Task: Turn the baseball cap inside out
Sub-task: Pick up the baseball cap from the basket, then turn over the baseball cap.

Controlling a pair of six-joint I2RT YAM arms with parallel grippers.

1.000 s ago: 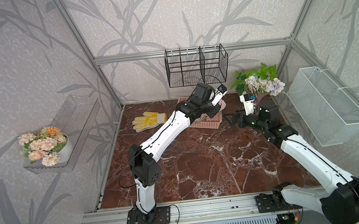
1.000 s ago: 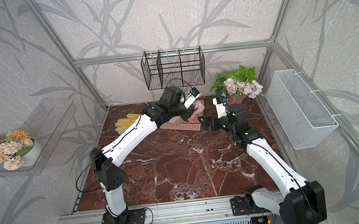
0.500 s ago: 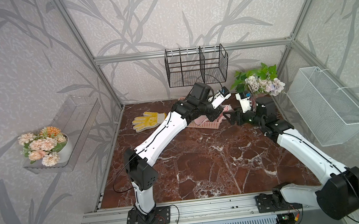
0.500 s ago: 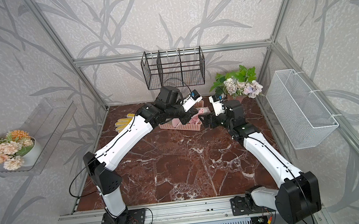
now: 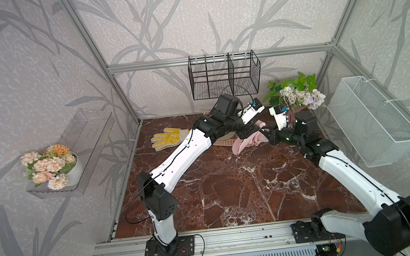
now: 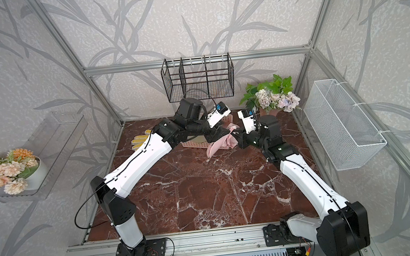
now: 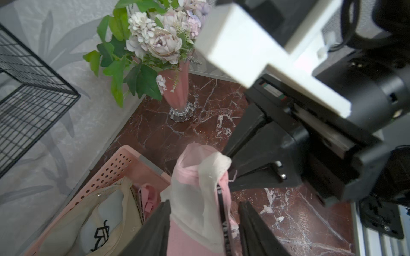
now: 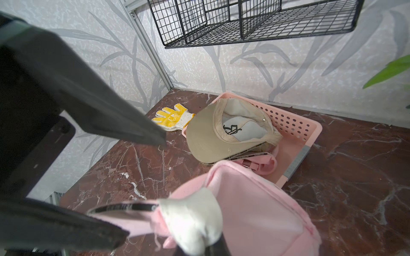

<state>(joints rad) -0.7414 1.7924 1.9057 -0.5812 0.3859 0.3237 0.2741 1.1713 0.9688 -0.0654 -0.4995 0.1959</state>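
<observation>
Pinching the cap point(image 5: 250, 140) by its white lining, the right gripper point(image 7: 230, 175) was clamped shut, holding it up just beside the basket point(image 8: 295, 124); the left gripper point(image 7: 204, 202) stood spread around the crown, probably ready to regrip for turning.

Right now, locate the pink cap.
The pink cap is at the back of the table, right of centre in both top views, pinched by the right gripper beside the pink basket.
</observation>
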